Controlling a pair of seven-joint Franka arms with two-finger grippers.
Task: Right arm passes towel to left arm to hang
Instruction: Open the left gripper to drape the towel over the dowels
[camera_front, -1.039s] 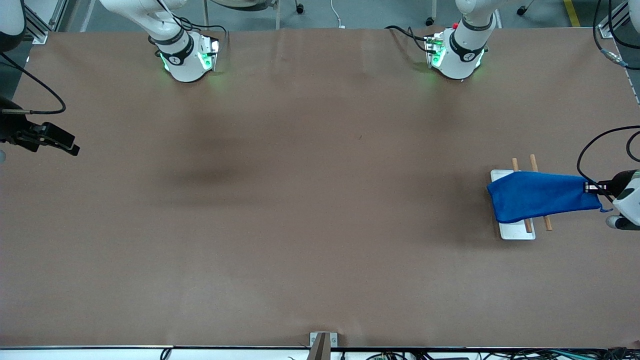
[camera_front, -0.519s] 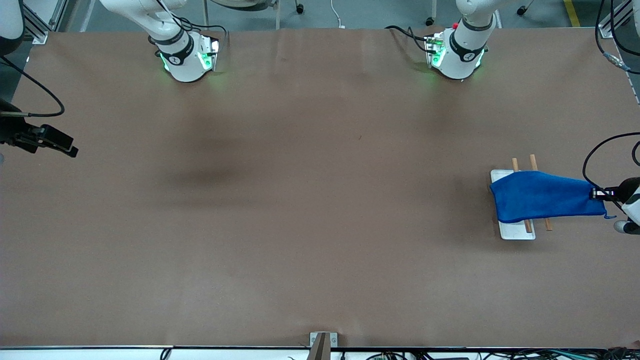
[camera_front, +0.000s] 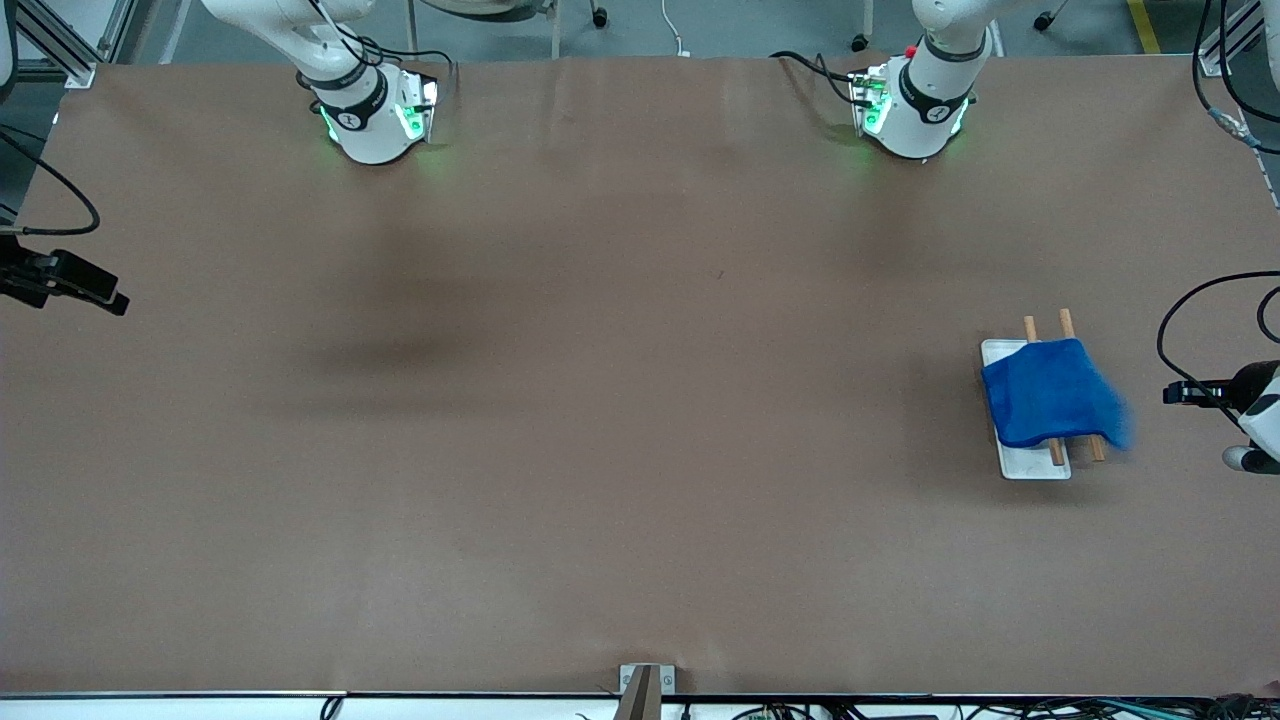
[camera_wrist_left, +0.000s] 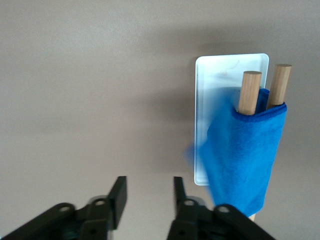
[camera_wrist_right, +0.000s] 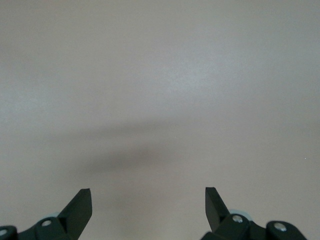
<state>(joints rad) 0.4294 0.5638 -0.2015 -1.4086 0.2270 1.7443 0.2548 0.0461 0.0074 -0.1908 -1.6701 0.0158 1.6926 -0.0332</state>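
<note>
The bright blue towel (camera_front: 1050, 405) hangs over the two wooden rods (camera_front: 1068, 324) of the rack, above its white base (camera_front: 1030, 465). Its free end toward the left arm's end of the table is blurred. In the left wrist view the towel (camera_wrist_left: 250, 155) drapes over the rods (camera_wrist_left: 249, 90) above the white base (camera_wrist_left: 220, 75). My left gripper (camera_front: 1175, 393) is open and empty, beside the rack at the table's edge; its jaws (camera_wrist_left: 149, 187) stand apart over bare table. My right gripper (camera_front: 110, 300) is open and empty at the right arm's end of the table; it also shows in the right wrist view (camera_wrist_right: 148, 197).
The brown table (camera_front: 640, 400) is bare apart from the rack. Both arm bases (camera_front: 375, 110) stand along the table's edge farthest from the front camera. A small metal bracket (camera_front: 645, 680) sits at the nearest edge.
My left gripper has let go of the towel and drawn back a little; the towel's stretched end has dropped onto the rack. My right gripper has moved farther toward the table's edge.
</note>
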